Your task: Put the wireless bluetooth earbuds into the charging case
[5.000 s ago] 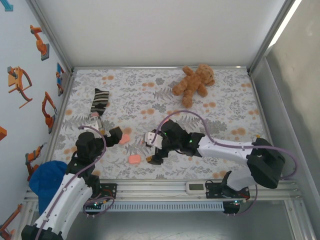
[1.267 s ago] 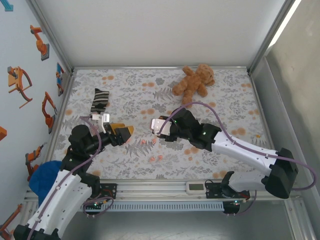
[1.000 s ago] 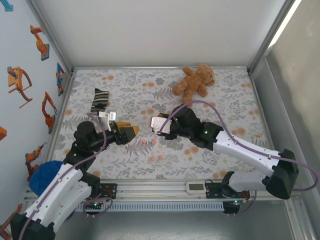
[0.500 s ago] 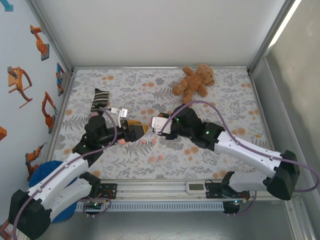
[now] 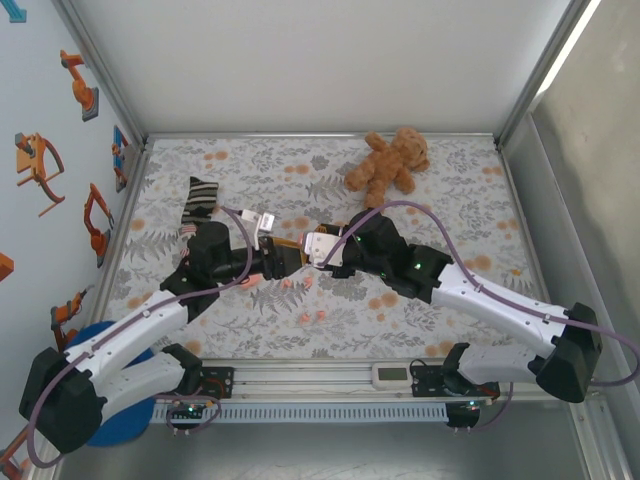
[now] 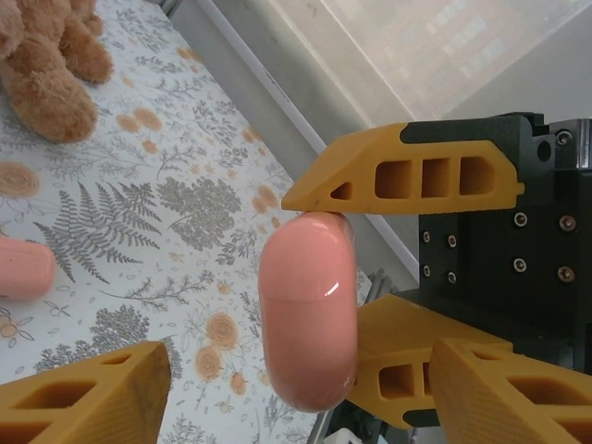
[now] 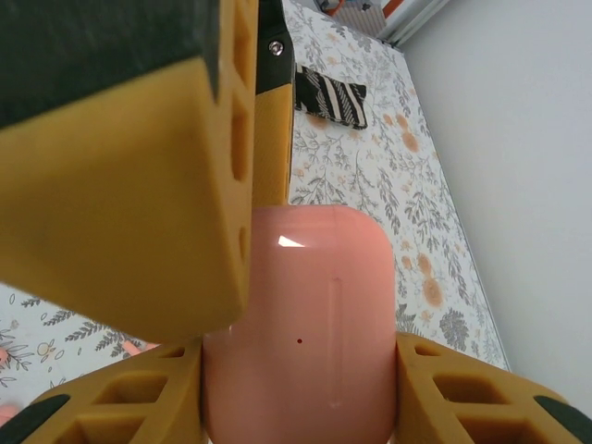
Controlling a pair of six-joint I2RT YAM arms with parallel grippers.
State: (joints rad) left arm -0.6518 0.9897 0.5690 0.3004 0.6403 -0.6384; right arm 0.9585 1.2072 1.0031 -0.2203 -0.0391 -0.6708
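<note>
Reaching in from 9 o'clock, my left jaws have narrowed yet remain spread around the pink charging case [image 6: 308,310] my right jaws pinch, likely to open it; earbuds [image 5: 304,317] lie at 6 o'clock.

Pink case [image 7: 301,314] in right pincer [image 7: 296,384]

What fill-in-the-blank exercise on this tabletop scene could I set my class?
The pink case is gripped in the jaws of the ___ arm.
The left arm's jaws, either side of the case, are not shut but ___.
The teddy bear is ___ in colour.
The striped sock lies on the cloth's ___ side.
Missing words: right, open, brown, left.
</note>
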